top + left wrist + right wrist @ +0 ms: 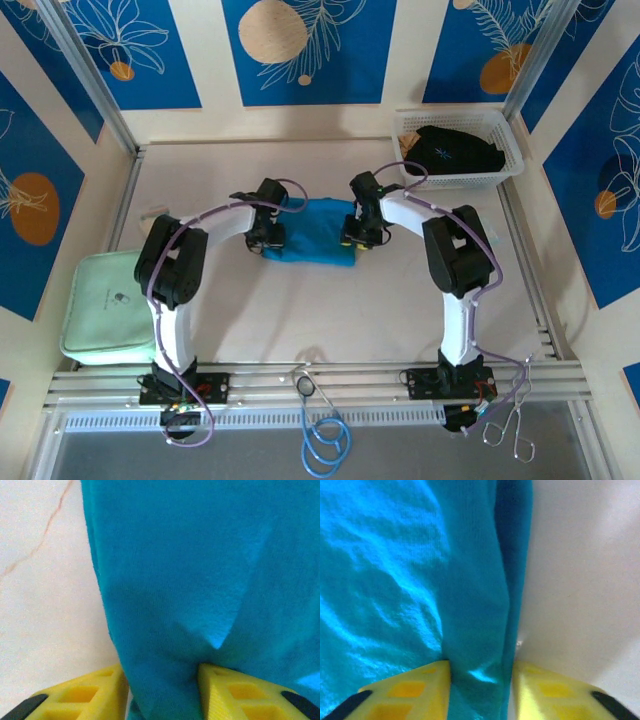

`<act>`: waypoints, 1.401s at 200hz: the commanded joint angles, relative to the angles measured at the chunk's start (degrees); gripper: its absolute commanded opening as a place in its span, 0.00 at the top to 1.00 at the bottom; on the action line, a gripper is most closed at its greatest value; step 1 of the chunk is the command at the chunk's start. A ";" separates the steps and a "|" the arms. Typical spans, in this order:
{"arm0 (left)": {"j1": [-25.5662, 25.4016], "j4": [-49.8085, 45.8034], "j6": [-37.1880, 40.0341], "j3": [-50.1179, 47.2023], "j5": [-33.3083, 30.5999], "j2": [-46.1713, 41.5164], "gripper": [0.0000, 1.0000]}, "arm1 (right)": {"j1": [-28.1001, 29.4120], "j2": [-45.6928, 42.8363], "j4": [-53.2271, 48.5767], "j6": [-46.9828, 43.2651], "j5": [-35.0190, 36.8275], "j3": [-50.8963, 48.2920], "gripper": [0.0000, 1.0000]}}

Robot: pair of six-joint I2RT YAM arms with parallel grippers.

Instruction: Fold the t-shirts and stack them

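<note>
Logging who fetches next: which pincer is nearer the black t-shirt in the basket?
Right. The right pincer is closing on the right edge of the teal t-shirt, the side toward the black t-shirt; the left pincer is closing on the left edge, farther away.

From overhead, both ends of the teal t-shirt (315, 232) are buried under the left gripper (265, 240) and right gripper (360, 238), so its edges there are anyone's guess. On the wrist cams the yellow fingers (90, 697) get chopped by the bottom edge and the cloth runs off the top. The black t-shirt (475, 155) is wadded in the basket (512, 150), pale mark (444, 153) too tiny to read.
</note>
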 commanded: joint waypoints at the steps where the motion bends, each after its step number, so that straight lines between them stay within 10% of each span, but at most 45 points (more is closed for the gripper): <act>1: 0.71 1.68 -0.53 0.21 1.31 4.11 0.67 | 0.29 2.27 0.36 0.65 -0.99 1.42 0.68; 42: 0.84 2.53 -0.10 0.85 1.61 6.57 0.94 | -0.52 5.84 0.52 0.52 -1.42 4.35 1.00; 207: 6.11 -26.03 15.18 66.49 -2.19 43.53 1.00 | -10.86 34.31 -10.90 -8.23 -1.34 53.94 1.00; 247: 6.29 -25.92 17.23 68.83 -3.29 44.03 1.00 | -11.22 35.10 -11.40 -8.21 -1.60 55.41 0.91; 280: 6.32 -25.66 17.42 68.17 -4.51 40.41 0.36 | -11.27 32.82 -13.76 -9.97 -0.89 57.99 0.36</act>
